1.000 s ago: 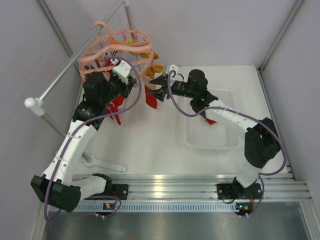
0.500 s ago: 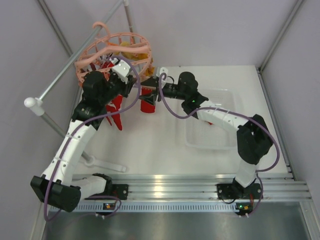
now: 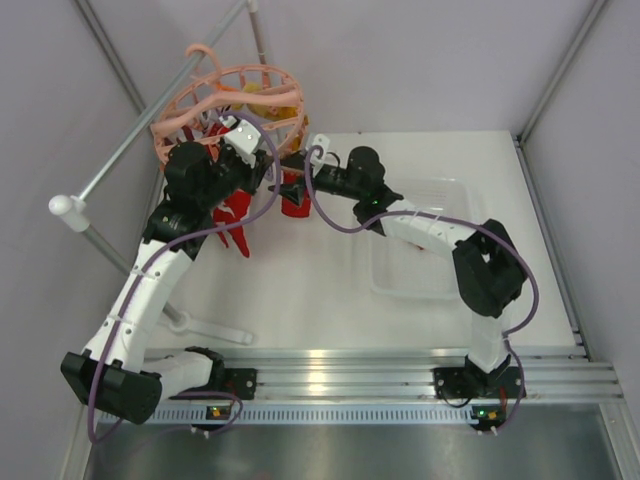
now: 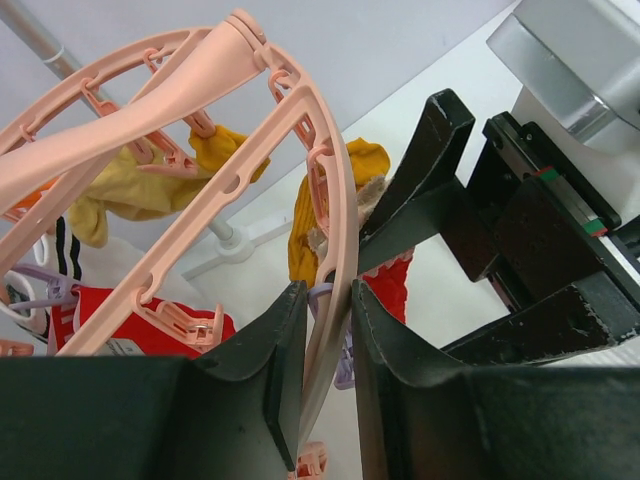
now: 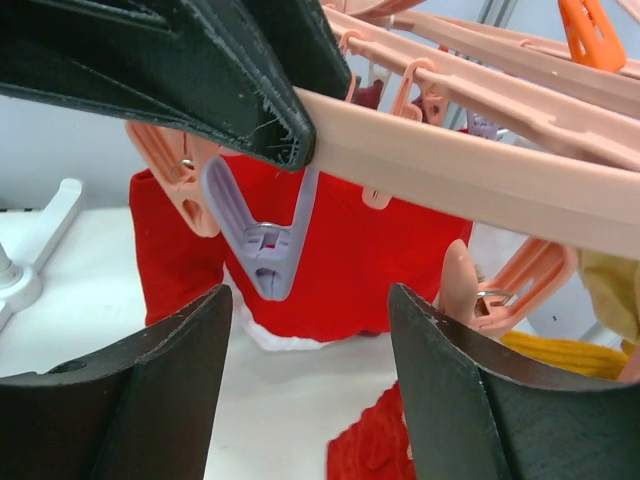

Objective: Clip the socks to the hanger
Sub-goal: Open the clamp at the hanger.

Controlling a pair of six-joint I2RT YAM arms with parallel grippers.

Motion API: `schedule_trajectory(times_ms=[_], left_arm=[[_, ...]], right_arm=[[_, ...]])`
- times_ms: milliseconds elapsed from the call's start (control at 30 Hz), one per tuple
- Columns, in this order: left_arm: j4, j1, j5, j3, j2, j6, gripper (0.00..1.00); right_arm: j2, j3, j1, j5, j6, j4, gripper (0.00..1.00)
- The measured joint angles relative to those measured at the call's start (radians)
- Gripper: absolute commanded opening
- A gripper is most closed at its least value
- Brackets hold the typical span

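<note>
Desk: your 2 arms are bolted at its 6 o'clock edge; the white desk point(image 3: 300, 300) runs away from you toward 12 o'clock.
Tray: a clear tray point(image 3: 455, 288) sits at 3 o'clock, partly under the right forearm.
Right gripper: released. The right gripper point(image 5: 310, 300) reaches toward 10 o'clock and stands just under the hanger's hoop, with its fingers point(image 5: 150, 390) wide apart.
Purple peg: a purple peg point(image 5: 262, 250) dangles from the hoop between those fingers and touches neither.
Left gripper: clenched on the hanger. The left gripper point(image 4: 327, 300) has the pink hoop running between its 2 fingers point(image 4: 270, 350), which press it from both sides.
Red socks: the red socks point(image 3: 236, 218) hang at 11 o'clock beside both wrists. From the right wrist, 1 hangs just behind the purple peg, a pale edge at its bottom.
Yellow socks: the yellow socks point(image 4: 130, 195) hang from pegs farther round the hoop, past the left gripper.
Hanger: the hanger point(image 3: 235, 100) hangs at the desk's 11 o'clock corner, tilted, its hook at the top.
Rail: a grey rail point(image 3: 125, 148) crosses behind the hanger, ending in a white knob point(image 3: 63, 207) at 9 o'clock.
</note>
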Motion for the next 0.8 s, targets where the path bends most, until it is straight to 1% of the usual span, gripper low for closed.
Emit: schedule_trajectory(times_ms=[200,267,333,400,500,533,600,633,667,800], left_arm=[[0.0,0.0,0.0,0.0,0.0,0.0,0.28],[0.0,0.0,0.0,0.002,0.002,0.0,0.27],[0.0,0.0,0.002,0.004,0.005,0.0,0.27],[0.0,0.0,0.003,0.006,0.007,-0.001,0.27],[-0.001,0.0,0.003,0.008,0.01,0.0,0.27],[-0.001,0.0,0.003,0.008,0.011,0.0,0.27],[-0.001,0.0,0.003,0.008,0.011,0.0,0.27],[-0.002,0.0,0.003,0.008,0.011,0.0,0.27],[-0.002,0.0,0.003,0.008,0.011,0.0,0.28],[-0.002,0.001,0.01,0.014,0.011,0.029,0.32]], right_arm=[[0.053,0.038,0.002,-0.013,0.02,0.063,0.62],[0.059,0.039,0.005,-0.015,0.019,0.065,0.57],[0.061,0.039,0.01,-0.018,0.018,0.068,0.49],[0.063,0.039,0.016,-0.021,0.018,0.068,0.45],[0.063,0.039,0.022,-0.02,0.018,0.068,0.33],[0.063,0.039,0.023,-0.02,0.018,0.068,0.24],[0.06,0.037,0.023,-0.014,0.011,0.061,0.15],[0.056,0.035,0.023,-0.011,0.005,0.054,0.07],[0.049,0.032,0.023,-0.005,-0.006,0.038,0.01],[-0.001,0.027,0.021,0.023,-0.063,-0.064,0.0]])
